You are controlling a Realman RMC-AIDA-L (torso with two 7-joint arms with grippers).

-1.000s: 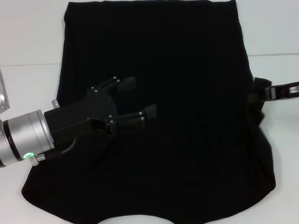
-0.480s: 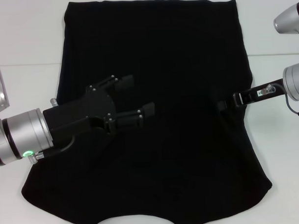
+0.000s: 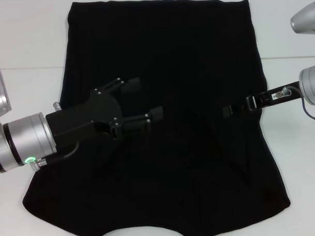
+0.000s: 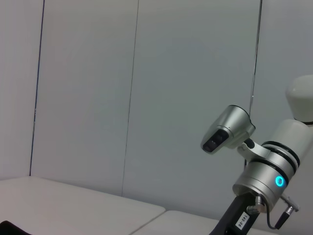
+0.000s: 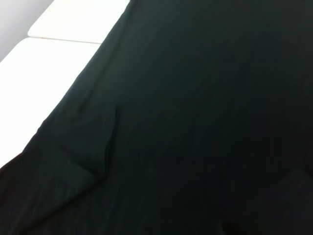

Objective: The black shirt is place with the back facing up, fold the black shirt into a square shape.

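Black fabric of the black shirt [image 3: 165, 55] lies flat on the white table [image 3: 22, 86]; left gripper [image 3: 144, 100] hovers spread above it, right gripper [image 3: 231, 111] hovers above its right side

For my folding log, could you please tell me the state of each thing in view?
black shirt: lying flat on the table, right side folded inward, not yet square.
left tool: open, above the shirt's left half.
right tool: over the shirt's right part; open or shut unclear.
table: bearing the shirt.
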